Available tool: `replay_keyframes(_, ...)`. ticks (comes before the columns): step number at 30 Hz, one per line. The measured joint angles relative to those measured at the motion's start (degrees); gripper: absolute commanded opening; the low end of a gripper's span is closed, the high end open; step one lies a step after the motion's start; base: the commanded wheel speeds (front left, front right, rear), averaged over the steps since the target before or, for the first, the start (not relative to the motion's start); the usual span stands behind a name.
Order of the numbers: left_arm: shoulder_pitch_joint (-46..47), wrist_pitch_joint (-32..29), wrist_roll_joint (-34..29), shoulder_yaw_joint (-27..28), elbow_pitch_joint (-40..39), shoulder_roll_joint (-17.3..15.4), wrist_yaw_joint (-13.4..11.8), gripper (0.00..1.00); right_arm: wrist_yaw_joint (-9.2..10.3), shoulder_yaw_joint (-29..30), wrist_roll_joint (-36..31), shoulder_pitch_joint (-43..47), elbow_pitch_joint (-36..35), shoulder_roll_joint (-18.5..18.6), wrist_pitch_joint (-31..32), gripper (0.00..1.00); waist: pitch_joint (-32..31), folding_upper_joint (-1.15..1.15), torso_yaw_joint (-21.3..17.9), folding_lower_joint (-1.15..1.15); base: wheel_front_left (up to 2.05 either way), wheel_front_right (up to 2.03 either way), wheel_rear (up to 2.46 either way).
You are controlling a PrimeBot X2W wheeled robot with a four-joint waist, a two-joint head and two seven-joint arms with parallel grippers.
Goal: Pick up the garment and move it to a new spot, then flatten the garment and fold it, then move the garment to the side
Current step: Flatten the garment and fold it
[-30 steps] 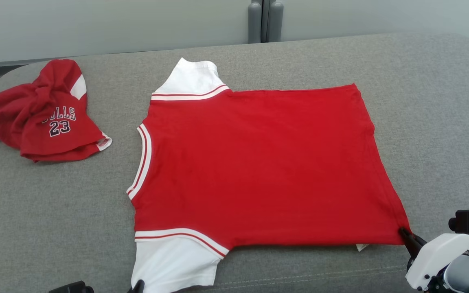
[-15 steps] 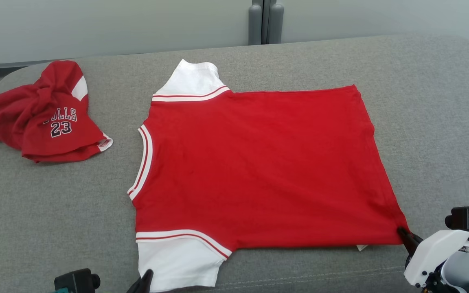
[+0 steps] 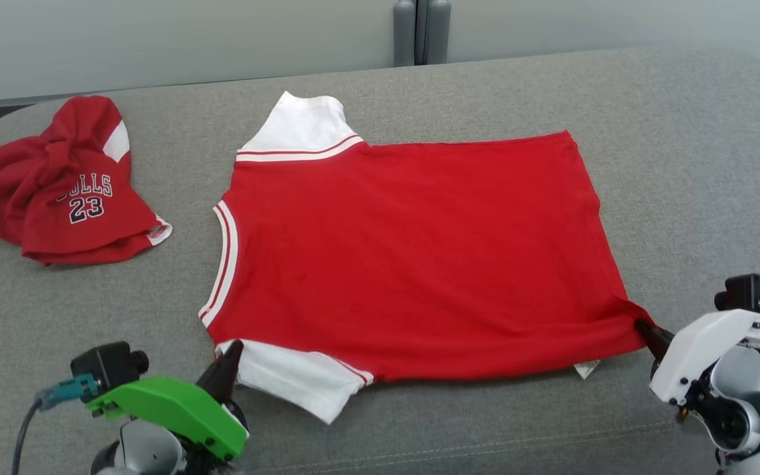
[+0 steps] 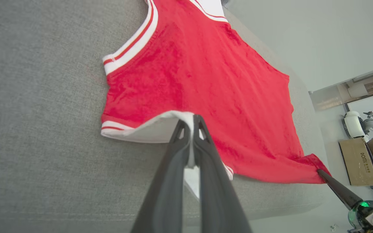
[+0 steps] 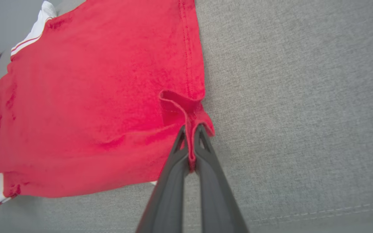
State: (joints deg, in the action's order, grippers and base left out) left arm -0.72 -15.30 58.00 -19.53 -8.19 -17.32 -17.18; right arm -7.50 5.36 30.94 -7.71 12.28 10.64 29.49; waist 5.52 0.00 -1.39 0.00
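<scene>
The garment (image 3: 413,251) is a red shirt with white sleeves, spread flat on the grey cushion with its neck to the left. My left gripper (image 3: 235,348) is shut on the near white sleeve (image 3: 294,379), which is lifted and folding over; the left wrist view shows the white cloth pinched between the fingers (image 4: 180,142). My right gripper (image 3: 644,326) is shut on the near hem corner, and the right wrist view shows red fabric (image 5: 191,116) bunched between its fingers (image 5: 202,142). The near edge of the garment is raised off the cushion.
A second red shirt (image 3: 63,198) printed with "23" lies crumpled at the far left. The grey cushion (image 3: 696,165) has bare room to the right and along its near edge. A pale wall with a grey post (image 3: 419,30) stands behind.
Both grippers have risen and moved away from me with the garment's near edge. The white sleeve has lifted and folded inward, and the hem corner has pulled up. The camera shifted slightly.
</scene>
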Motion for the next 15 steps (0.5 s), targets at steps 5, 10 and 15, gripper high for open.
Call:
replay_keyframes(5, 6.4, 1.3, -0.5, 0.9, 4.2, 1.1, 0.8, 0.00, 0.01, 0.2, -0.3, -5.2, 2.3, -0.1, 3.3, 0.00, 1.5, 0.00, -0.4, 0.00, 0.00, 0.00, 0.00)
replay_keyframes(10, 12.1, 2.9, -0.9, 1.0, 7.8, 2.8, 2.1, 0.00, 0.01, -0.1, -1.4, -8.8, 4.0, -0.1, 5.8, 0.00, 3.3, 0.00, -0.6, 0.00, 0.00, 0.00, 0.00)
replay_keyframes(15, 16.1, 4.3, -1.3, 1.1, 11.1, 4.2, 2.9, 0.00, 0.01, 0.3, -2.4, -11.1, 4.7, -0.2, 6.4, 0.00, 4.7, 0.00, -0.5, 0.00, 0.00, 0.00, 0.00)
